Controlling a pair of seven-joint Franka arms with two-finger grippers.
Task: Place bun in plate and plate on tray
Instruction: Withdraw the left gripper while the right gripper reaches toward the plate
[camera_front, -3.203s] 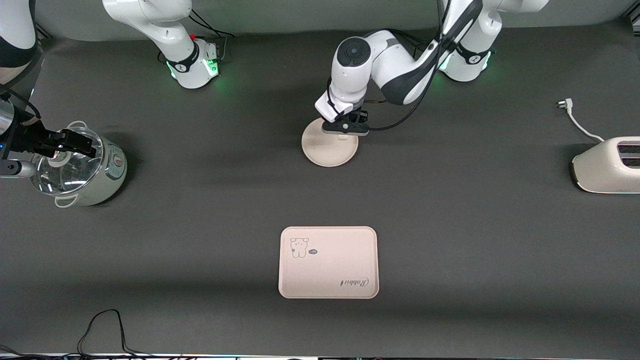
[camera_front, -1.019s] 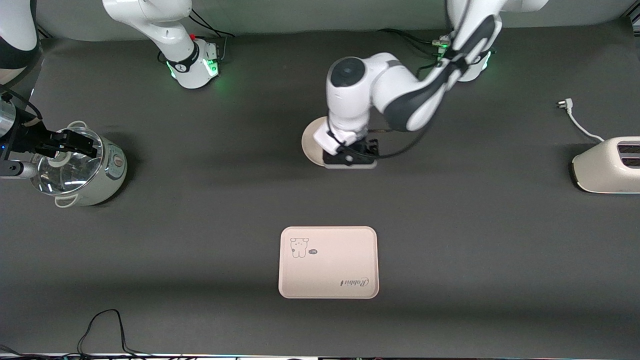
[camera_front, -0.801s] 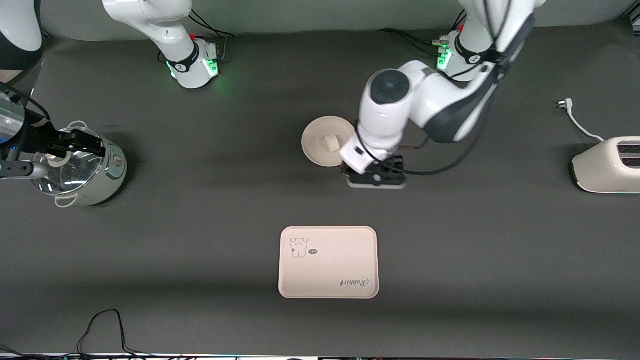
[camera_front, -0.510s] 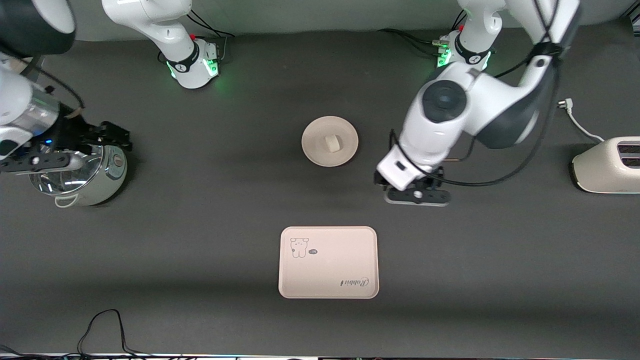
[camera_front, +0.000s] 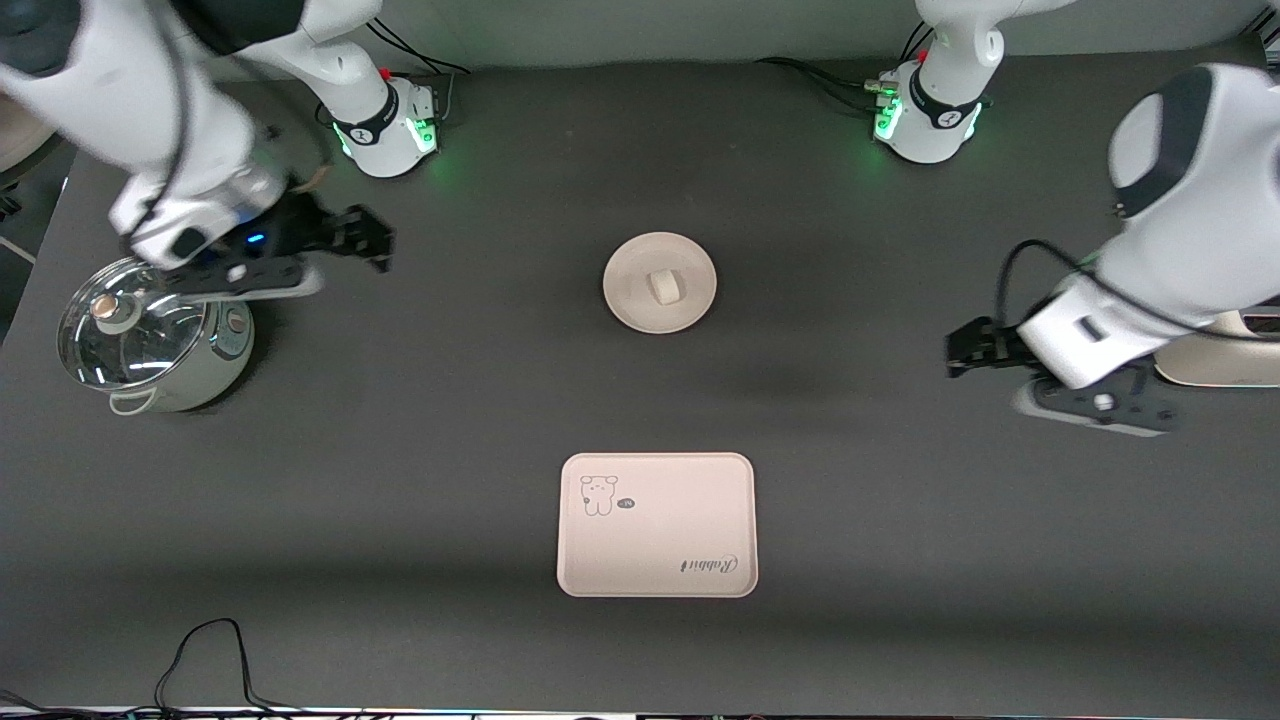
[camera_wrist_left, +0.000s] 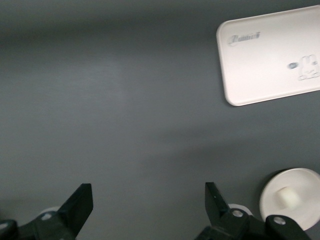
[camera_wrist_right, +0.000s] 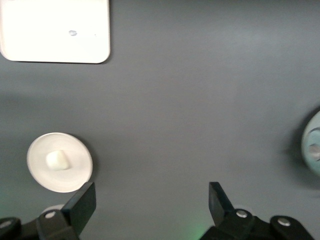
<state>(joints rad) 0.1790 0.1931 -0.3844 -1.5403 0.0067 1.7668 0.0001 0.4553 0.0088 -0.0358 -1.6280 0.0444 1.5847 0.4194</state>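
On the dark grey table (camera_front: 420, 430) you see the bun (camera_front: 661, 287) in the plate (camera_front: 629, 300) at centre, tray (camera_front: 657, 525) at six o'clock. Left gripper (camera_front: 968, 348) at three, right gripper (camera_front: 368, 238) at ten, jaws spread, empty.

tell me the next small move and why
Probably bring the open right gripper over the round cream plate to grasp its rim: the small off-white bun already sits in it, and the cream-pink rectangular tray lies bare, nearer the camera.

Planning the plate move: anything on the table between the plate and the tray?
Nothing. In the front view, only bare dark table mat lies between the plate, which holds the bun, and the tray nearer the camera.
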